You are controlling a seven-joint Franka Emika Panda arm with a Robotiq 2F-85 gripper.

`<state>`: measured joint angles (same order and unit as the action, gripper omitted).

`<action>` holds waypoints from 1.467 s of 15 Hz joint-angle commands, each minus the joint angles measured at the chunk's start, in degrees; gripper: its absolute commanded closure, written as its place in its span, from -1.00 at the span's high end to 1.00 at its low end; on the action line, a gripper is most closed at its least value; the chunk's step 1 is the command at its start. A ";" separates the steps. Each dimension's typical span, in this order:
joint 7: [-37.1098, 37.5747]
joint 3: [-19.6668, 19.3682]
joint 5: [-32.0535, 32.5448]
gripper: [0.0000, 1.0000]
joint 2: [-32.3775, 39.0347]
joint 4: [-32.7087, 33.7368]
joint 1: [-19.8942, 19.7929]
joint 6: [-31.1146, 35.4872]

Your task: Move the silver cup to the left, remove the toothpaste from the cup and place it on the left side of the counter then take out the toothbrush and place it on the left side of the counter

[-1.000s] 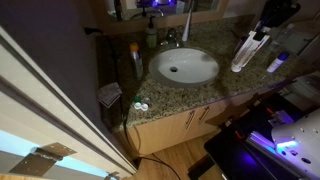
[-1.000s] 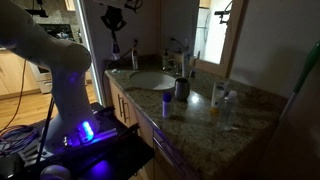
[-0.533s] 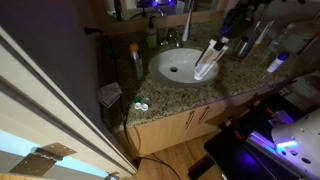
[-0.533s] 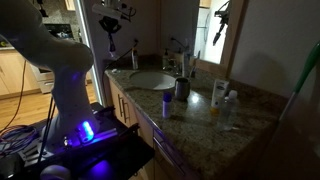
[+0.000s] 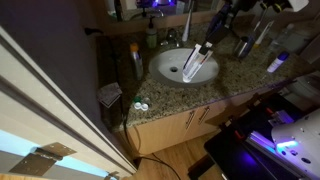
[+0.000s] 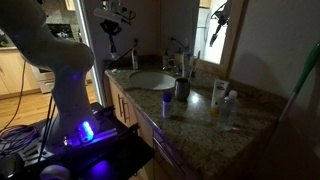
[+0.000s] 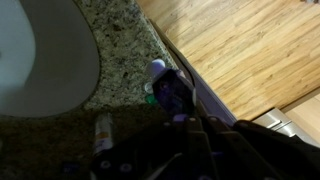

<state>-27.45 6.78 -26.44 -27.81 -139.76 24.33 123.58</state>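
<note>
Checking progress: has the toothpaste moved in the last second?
Yes. In an exterior view the toothpaste went picture-left, from right of the basin to over it.

I log the speckled granite counter [image 5: 235, 82] as brown-grey, mottled all over. Oval ceramic basin [image 5: 172, 72]: plain white. White flattish toothpaste tube [image 5: 195, 62]: no pattern I can read. Small metal cup [image 6: 182, 88]: dull grey. Flat wooden cabinet doors [image 5: 170, 128]: light tan. Plank wood floor [image 7: 240, 45]: honey-orange, streaky grain. Small round bottle cap [image 7: 158, 68]: purple.
</note>
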 commanded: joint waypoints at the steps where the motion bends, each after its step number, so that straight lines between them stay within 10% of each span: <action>1: -0.13 1.57 -0.73 -1.00 8.43 2.26 0.12 5.04; 22: 9.33 11.21 2.29 -1.00 44.15 27.44 -3.78 24.96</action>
<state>-20.33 15.57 -25.29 9.90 -118.61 22.46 147.12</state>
